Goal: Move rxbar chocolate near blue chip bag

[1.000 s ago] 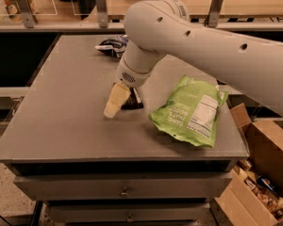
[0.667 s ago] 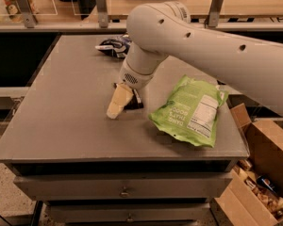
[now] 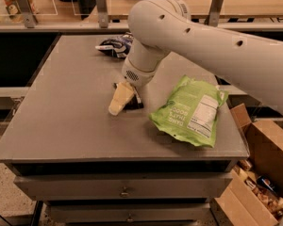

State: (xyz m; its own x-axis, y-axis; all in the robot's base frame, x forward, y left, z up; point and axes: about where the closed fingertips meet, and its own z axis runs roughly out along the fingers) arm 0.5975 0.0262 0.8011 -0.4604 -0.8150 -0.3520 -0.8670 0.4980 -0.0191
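Note:
The rxbar chocolate (image 3: 133,103) is a small black bar on the grey table (image 3: 61,117), mostly hidden under my gripper. My gripper (image 3: 121,99) hangs from the white arm (image 3: 188,36) and sits right at the bar, low over the table's middle. The blue chip bag (image 3: 114,45) lies at the table's far edge, behind the arm and partly hidden by it, well apart from the bar.
A large lime-green bag (image 3: 191,111) with a white nutrition label lies on the table's right side, close to the bar. Cardboard boxes (image 3: 259,173) stand on the floor at the right. A shelf rail with posts (image 3: 101,6) runs behind the table.
My gripper has shifted slightly to the right and a little farther back over the table. The bags have not moved.

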